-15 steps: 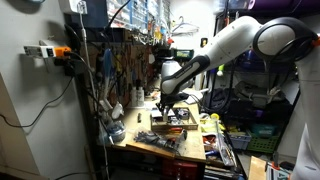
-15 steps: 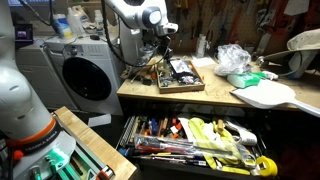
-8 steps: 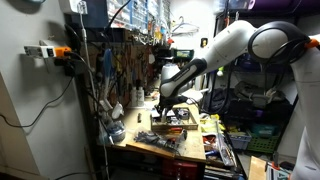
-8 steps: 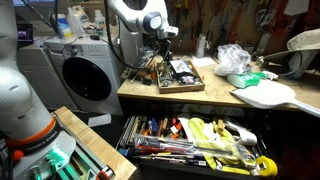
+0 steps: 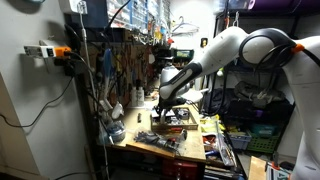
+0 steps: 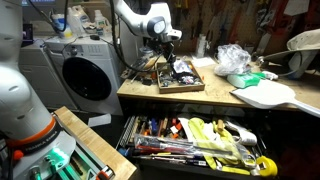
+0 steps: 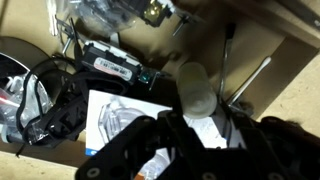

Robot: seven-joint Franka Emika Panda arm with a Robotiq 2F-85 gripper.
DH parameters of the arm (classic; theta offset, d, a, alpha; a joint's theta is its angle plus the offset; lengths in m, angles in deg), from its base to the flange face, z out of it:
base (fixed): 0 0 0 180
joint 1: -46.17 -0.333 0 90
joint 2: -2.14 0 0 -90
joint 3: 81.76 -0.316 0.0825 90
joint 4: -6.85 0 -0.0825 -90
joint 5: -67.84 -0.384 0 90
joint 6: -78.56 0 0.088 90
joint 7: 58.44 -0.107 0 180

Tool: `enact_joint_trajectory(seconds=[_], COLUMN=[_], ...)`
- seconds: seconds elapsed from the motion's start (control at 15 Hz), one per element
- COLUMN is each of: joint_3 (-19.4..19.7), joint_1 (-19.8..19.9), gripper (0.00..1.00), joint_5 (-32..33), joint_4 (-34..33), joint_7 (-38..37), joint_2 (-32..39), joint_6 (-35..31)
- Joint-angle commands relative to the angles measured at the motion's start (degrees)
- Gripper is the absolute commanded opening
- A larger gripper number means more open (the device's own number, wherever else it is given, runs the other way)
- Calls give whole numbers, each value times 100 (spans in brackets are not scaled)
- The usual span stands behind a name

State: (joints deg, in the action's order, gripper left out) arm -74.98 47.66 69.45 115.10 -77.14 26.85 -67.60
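Observation:
My gripper point(image 7: 197, 118) hangs over a wooden tray point(image 6: 185, 87) of cables and small parts on the workbench. It shows in both exterior views point(image 5: 164, 104) point(image 6: 163, 52). In the wrist view a pale, rounded cylinder point(image 7: 194, 88) sits tight between the two black fingers. Below it lie a white paper packet point(image 7: 120, 115), coiled black cables point(image 7: 50, 105) and a black device with a white label point(image 7: 110, 65). Two thin metal shafts point(image 7: 228, 60) lie in the tray. The fingertips are dark and partly hidden.
A washing machine point(image 6: 85, 70) stands beside the bench. An open drawer point(image 6: 195, 140) full of hand tools juts out below the benchtop. A crumpled plastic bag point(image 6: 232, 58) and a white dustpan point(image 6: 265, 95) lie on the bench. Tools hang on the wall point(image 5: 120, 60).
The arm has shifted slightly over the tray, the wrist a little lower and further along. The tray's contents have not moved.

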Motion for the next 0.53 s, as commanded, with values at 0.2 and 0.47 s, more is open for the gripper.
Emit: enact_joint_trajectory(seconds=[0.2,0.47], joint_3=[64,127], joint_1=[82,62], gripper=[10,10], joint_5=[-383,-387], joint_4=[-440,-621], joint_7=[-197,-292], joint_2=[389,520], joint_6=[-179,-131])
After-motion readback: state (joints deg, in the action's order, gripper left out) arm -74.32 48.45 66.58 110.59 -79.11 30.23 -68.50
